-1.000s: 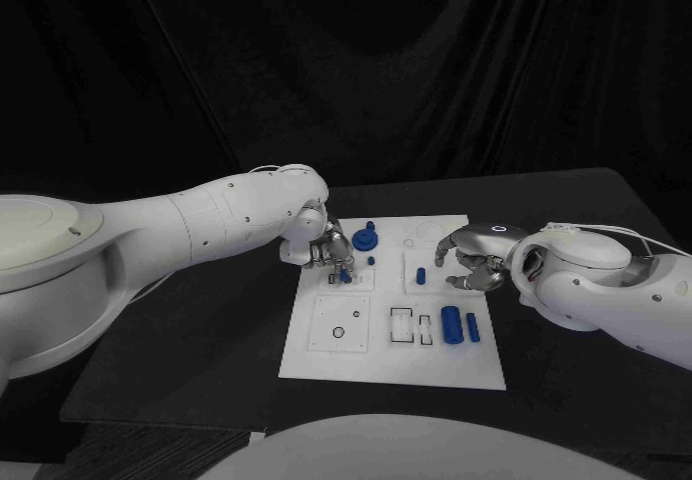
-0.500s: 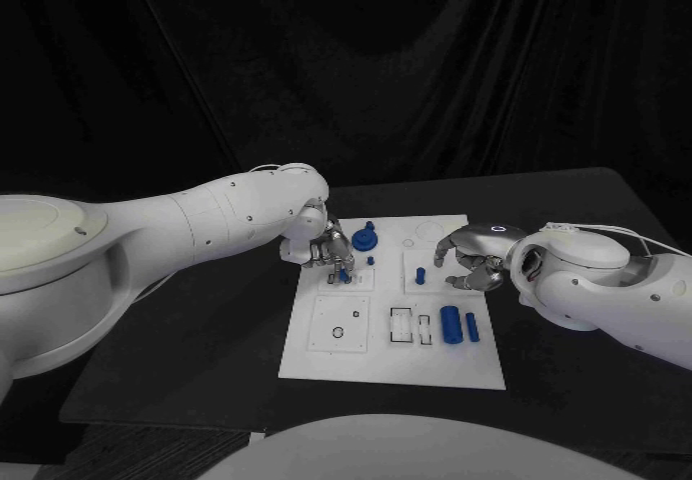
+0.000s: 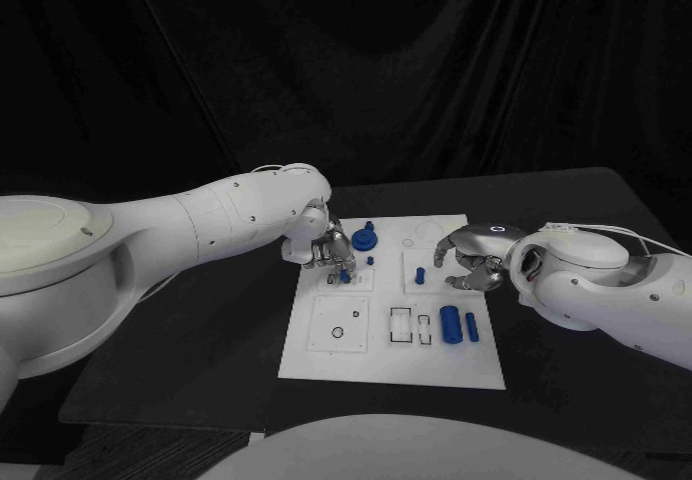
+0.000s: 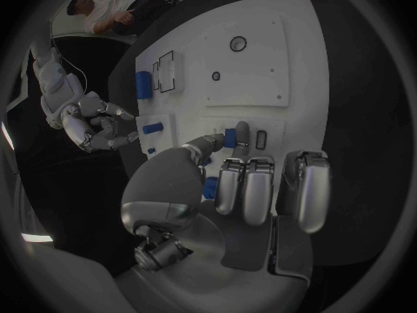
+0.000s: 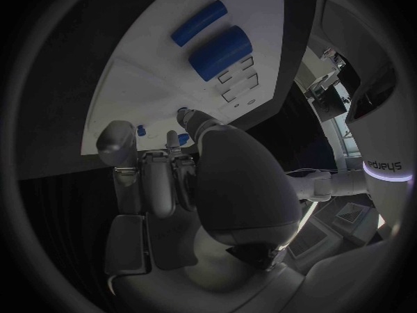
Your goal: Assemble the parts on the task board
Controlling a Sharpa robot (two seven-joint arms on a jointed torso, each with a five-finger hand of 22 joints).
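Note:
The white task board (image 3: 325,368) lies mid-table. My left hand (image 3: 326,247) hovers over its upper left part and pinches a small blue part (image 4: 230,138) between thumb and a finger, low over a slot (image 4: 260,140). My right hand (image 3: 470,266) hangs over the board's right edge with loosely curved fingers (image 5: 159,181) and nothing in them. A blue peg (image 3: 420,274) stands just left of it. A round blue piece (image 3: 365,239) and a small blue stud (image 3: 372,261) sit beside my left hand. Two blue cylinders (image 3: 453,325) (image 3: 473,327) lie lower right.
The board shows a square plate with a round hole (image 3: 339,332) at lower left and rectangular slots (image 3: 402,325) in the middle. Black table (image 3: 188,330) surrounds the board, with dark curtain behind. My right hand (image 4: 96,122) appears in the left wrist view.

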